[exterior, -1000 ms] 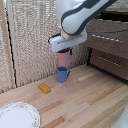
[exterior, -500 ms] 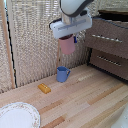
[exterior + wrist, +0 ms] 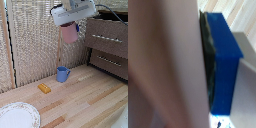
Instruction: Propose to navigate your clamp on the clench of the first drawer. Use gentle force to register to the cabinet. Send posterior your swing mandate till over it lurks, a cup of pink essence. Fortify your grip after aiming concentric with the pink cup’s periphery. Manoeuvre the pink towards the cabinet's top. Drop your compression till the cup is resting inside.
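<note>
My gripper (image 3: 70, 25), at the end of the white arm, is shut on the pink cup (image 3: 69, 33) and holds it high in the air, upright. The cup hangs above the blue mug (image 3: 62, 74) and towards the exterior view's left of the dark brown cabinet (image 3: 116, 50). The first drawer (image 3: 102, 31) and its silvery handle (image 3: 106, 39) are just to the exterior view's right of the cup. The cabinet's top (image 3: 114, 16) is about level with my hand. In the wrist view the pink cup wall (image 3: 163, 60) fills most of the picture, pressed against one blue finger (image 3: 224, 65).
The blue mug stands on the wooden table (image 3: 85, 100). A small orange block (image 3: 44, 88) lies near it. A white patterned plate (image 3: 17, 116) sits at the front on the exterior view's left. The lower drawer has its own bar handle (image 3: 108, 61). A slatted wall (image 3: 30, 45) stands behind.
My gripper has risen with the pink cup, from just above the blue mug to well above it, and shifted slightly towards the cabinet. The blue mug has stayed put.
</note>
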Controlling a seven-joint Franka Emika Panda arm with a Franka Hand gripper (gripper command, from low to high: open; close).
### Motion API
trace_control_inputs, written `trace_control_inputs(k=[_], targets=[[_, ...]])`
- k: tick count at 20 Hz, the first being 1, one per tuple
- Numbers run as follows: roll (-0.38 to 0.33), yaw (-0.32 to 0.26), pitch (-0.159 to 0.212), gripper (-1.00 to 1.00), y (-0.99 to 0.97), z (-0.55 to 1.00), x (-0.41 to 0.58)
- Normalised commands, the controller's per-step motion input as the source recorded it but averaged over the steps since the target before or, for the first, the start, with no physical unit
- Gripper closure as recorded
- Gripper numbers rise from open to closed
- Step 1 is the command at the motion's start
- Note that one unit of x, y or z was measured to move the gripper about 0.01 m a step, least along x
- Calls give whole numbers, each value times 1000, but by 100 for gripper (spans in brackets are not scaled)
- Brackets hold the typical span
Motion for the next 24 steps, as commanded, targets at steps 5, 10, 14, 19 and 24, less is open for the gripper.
trace_control_inputs(k=[5, 10, 14, 19, 24], targets=[[6, -237, 0, 100, 103, 451, 289], [1, -227, 0, 100, 41, 550, 313], [0, -185, 11, 100, -178, 829, 401], [-18, -203, 42, 100, -307, 988, 374], [-21, -180, 43, 100, -369, 1000, 378]])
